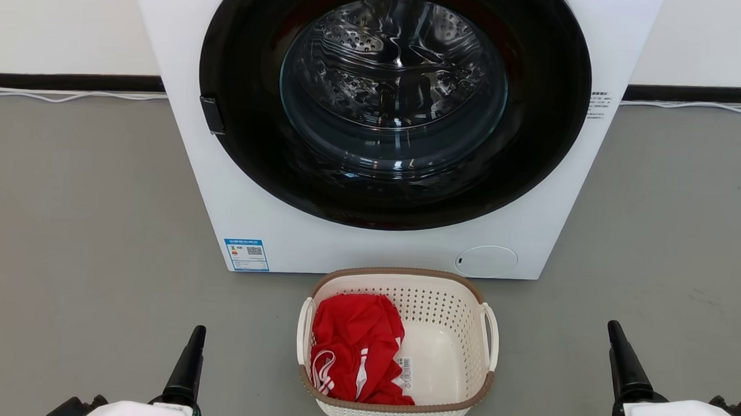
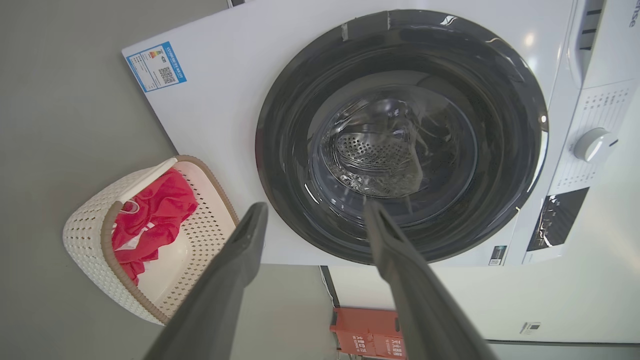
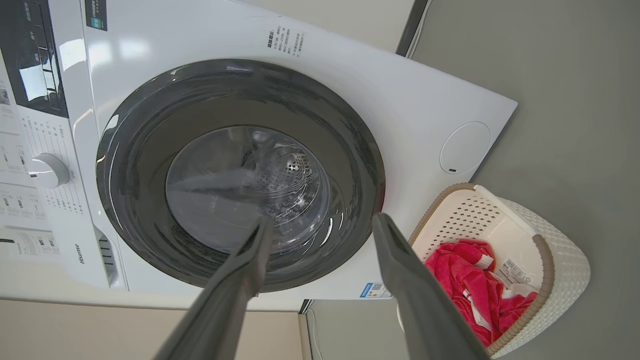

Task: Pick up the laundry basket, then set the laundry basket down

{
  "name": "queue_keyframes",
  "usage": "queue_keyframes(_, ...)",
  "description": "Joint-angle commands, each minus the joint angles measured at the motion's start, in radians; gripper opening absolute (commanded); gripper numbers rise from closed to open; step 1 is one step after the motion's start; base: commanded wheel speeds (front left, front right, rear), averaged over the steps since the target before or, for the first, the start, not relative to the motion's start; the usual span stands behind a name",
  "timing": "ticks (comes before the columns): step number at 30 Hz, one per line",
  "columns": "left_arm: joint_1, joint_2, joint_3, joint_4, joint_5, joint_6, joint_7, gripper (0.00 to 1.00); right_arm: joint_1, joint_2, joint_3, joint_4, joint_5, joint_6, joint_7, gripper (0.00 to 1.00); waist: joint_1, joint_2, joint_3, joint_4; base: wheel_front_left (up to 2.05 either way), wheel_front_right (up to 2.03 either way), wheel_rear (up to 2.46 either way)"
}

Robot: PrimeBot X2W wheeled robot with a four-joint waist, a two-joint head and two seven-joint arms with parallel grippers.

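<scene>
Head view: the laundry basket (image 1: 393, 415) stands on the floor (image 1: 63, 219) at 6 o'clock from the washing machine (image 1: 221, 195), holding one red garment (image 1: 355, 345); expect a light, stiff plastic shell, best lifted by its two side loop handles (image 1: 492, 335). Left wrist view: left tool (image 2: 315, 210) spread wide, empty, basket at 8 o'clock. Right wrist view: right tool (image 3: 322, 221) likewise, basket at 4 o'clock.

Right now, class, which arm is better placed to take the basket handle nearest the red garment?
Left: the left gripper stands open on that side of the laundry basket; the right gripper is on the opposite side.
</scene>
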Motion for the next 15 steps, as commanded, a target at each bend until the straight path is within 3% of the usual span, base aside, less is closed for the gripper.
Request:
queue_keyframes(1,-0.038,0.007,0.005,-0.031,0.012,0.002,-0.005,1.0,-0.027,-0.01,0.008,-0.035,-0.012,0.002,-0.013,1.0,-0.0002,0.0,0.0,0.0,0.0,0.0,0.0)
queue_keyframes(15,-0.048,0.01,-0.028,-0.026,0.205,0.018,-0.049,1.0,-0.026,-0.011,0.016,-0.047,-0.274,0.003,-0.057,1.0,-0.0002,0.0,-0.005,0.015,0.0,0.0,0.0)
